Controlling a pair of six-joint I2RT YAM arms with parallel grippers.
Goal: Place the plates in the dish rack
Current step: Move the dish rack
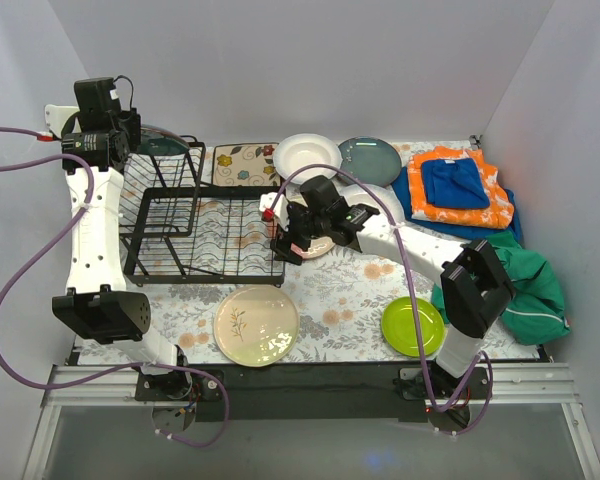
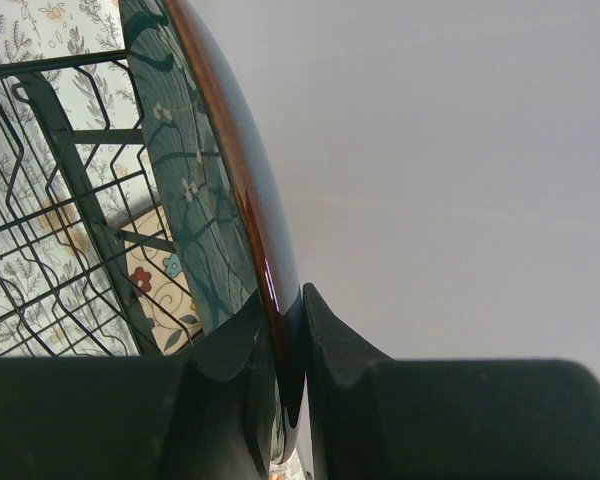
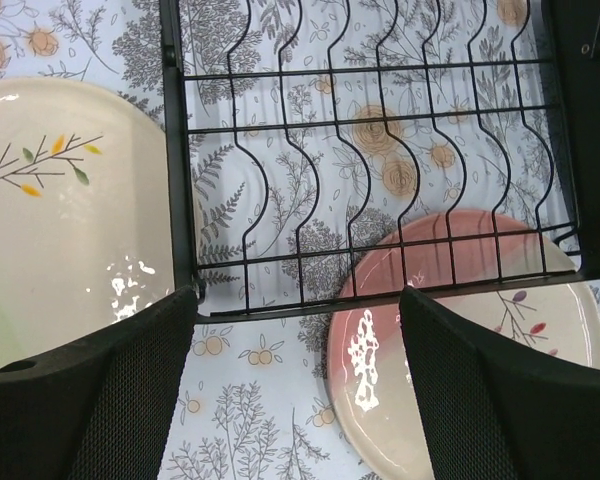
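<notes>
Finds the left gripper raised at the far left of the scene, jaws clamped on the rim of a dark blue-grey plate; notes that plate held on edge, clear of the table, close to the far-left end of the dish rack; cannot tell whether directly over the rack or just behind it. Sees only a sliver of it overhead, and from the left wrist only part of a glossy face and brown rim, the rest cut off by the frame.

Finds the right gripper low at the rack's near right corner, jaws wide apart and holding nothing; records a pink-cream plate flat on the tablecloth below it, its far part seen through the rack wires and its right side hidden behind one finger; cannot tell whether it reaches under the rack; overhead, mostly covered by the wrist.

Logs, flat on the table outside the rack: cream sprig plate near the front edge; lime green plate, partly behind the right arm; white deep plate and second blue-grey plate side by side at the far edge.
</notes>
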